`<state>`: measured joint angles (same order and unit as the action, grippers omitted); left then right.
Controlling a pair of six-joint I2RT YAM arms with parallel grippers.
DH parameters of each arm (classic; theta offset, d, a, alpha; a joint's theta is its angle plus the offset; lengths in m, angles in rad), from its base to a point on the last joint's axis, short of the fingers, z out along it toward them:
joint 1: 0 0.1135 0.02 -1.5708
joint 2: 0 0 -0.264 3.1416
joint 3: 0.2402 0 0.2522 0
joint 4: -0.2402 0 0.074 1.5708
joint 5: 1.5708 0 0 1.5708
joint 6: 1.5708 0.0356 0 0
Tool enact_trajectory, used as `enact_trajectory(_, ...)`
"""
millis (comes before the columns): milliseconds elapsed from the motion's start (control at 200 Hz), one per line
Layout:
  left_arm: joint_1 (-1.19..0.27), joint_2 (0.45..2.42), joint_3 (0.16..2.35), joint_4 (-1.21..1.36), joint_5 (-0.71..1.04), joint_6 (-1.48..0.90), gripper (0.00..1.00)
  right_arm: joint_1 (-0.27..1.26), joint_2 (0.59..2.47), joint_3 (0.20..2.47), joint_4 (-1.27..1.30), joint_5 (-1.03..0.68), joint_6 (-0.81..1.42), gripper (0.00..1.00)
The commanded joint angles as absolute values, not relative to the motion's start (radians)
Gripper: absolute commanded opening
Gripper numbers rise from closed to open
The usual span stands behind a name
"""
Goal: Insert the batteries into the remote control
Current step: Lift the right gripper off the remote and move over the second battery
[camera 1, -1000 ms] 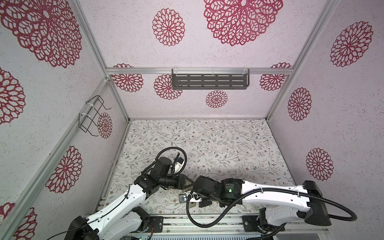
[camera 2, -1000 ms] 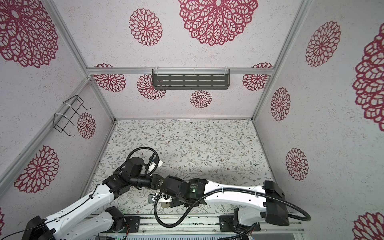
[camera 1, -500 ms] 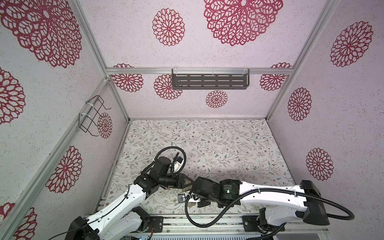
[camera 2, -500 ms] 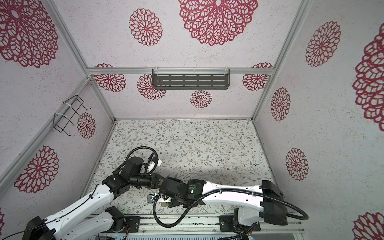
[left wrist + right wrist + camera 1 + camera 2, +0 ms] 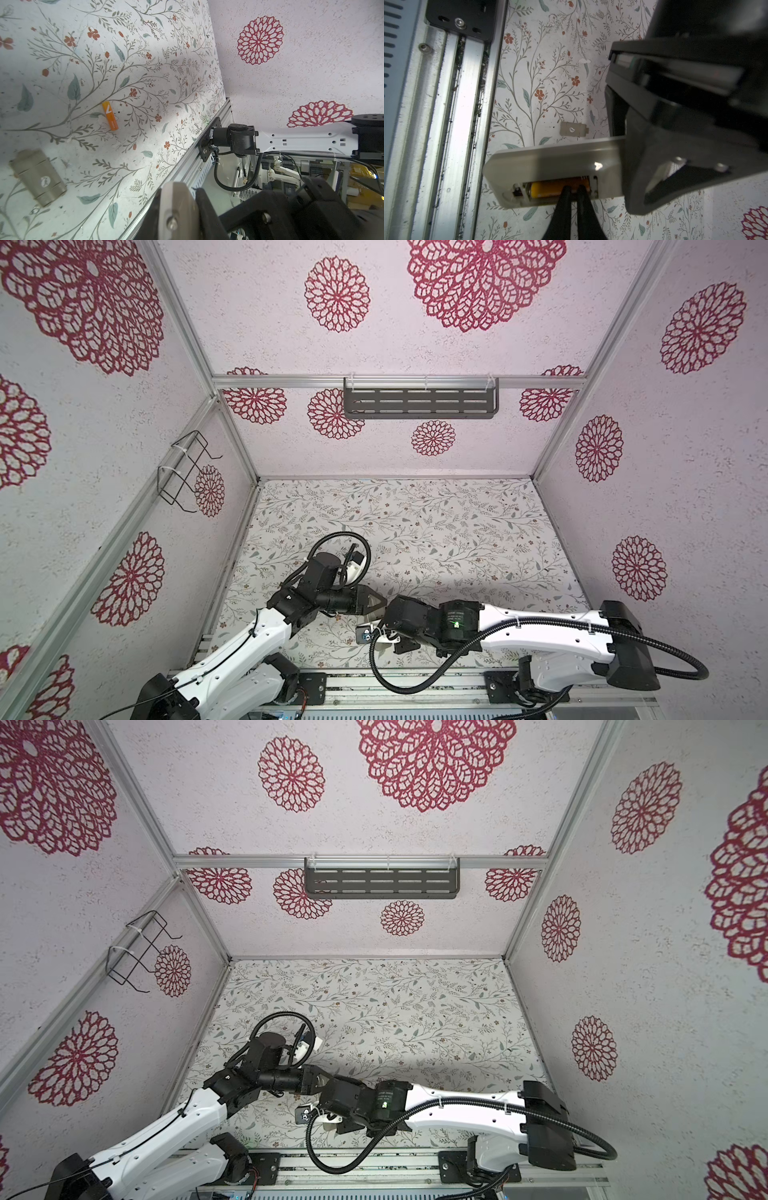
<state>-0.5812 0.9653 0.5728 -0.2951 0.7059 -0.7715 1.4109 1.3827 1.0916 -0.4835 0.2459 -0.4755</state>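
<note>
Left claw (image 5: 631, 166) clamps the remote control (image 5: 554, 162) above the tabletop (image 5: 550, 62) by its front edge; right claw (image 5: 573, 188), nearly closed, presses the bay's battery (image 5: 548, 190), which may pop out if it skids.

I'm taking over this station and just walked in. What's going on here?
The left gripper is clamped on one end of the remote control, holding it with its open battery compartment exposed. The right gripper, its fingers nearly together, has its tips on an orange battery sitting in that compartment. A second battery lies on the floral table, and the beige compartment cover lies there too. One battery is in and one is left to load.
</note>
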Motion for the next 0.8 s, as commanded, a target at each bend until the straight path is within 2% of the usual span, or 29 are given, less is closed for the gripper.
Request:
enact_trajectory(0,-0.568,0.947,0.594,-0.224,0.741,-0.770,0.00,1.421,1.318,1.107,-0.485,0.294,-0.422,0.23)
enact_trajectory(105,-0.561,0.951,0.589,-0.236,0.701,-0.764,0.00,1.422,1.240,1.104,-0.457,0.304,-0.366,0.43)
enact_trajectory(170,-0.553,0.952,0.582,-0.235,0.684,-0.767,0.00,1.423,1.189,1.090,-0.443,0.307,-0.330,0.50)
enact_trajectory(455,-0.484,0.939,0.550,-0.228,0.606,-0.783,0.00,1.396,1.052,0.972,-0.446,0.480,-0.151,0.63)
enact_trajectory(600,-0.451,0.906,0.518,-0.213,0.542,-0.801,0.00,1.324,1.045,0.904,-0.418,0.461,-0.030,0.69)
enact_trajectory(796,-0.430,0.864,0.504,-0.235,0.464,-0.799,0.00,1.226,1.112,0.861,-0.350,0.414,0.117,0.69)
